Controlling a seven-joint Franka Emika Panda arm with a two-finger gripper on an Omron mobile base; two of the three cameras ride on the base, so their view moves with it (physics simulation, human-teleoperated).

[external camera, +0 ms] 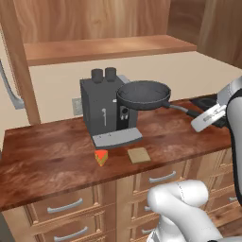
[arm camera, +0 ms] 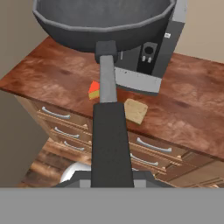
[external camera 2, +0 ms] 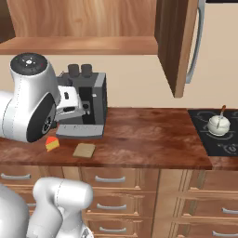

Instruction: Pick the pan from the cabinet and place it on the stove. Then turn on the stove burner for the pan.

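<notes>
You see the brown wooden wall cabinet (external camera: 108,47) at the top, with its plain wood shelf bare and two raised-panel doors (external camera 2: 174,46) standing open, a long silver bar handle on each; below it runs the long reddish-brown wooden table (external camera: 52,156), with drawers under it that carry curved silver pulls; further right on the table lies the flat black stove (external camera 2: 218,135), and a small white kettle (external camera 2: 218,123) sits on one of its ring-marked burners. The dark grey box-shaped coffee machine (external camera: 101,113) stands on the table near the wall; you find the round dark grey frying pan (external camera: 143,94) in the air above the table, just in front of the coffee machine's upper part and well apart from the stove; its long black handle (arm camera: 109,144) points toward the arm. The fingers (arm camera: 111,181) are clamped on the end of this handle, as the hand view shows. On the table in front of the machine lie a flat tan square piece (external camera: 139,155) and, near it, a small orange-red wedge (external camera: 101,157).
</notes>
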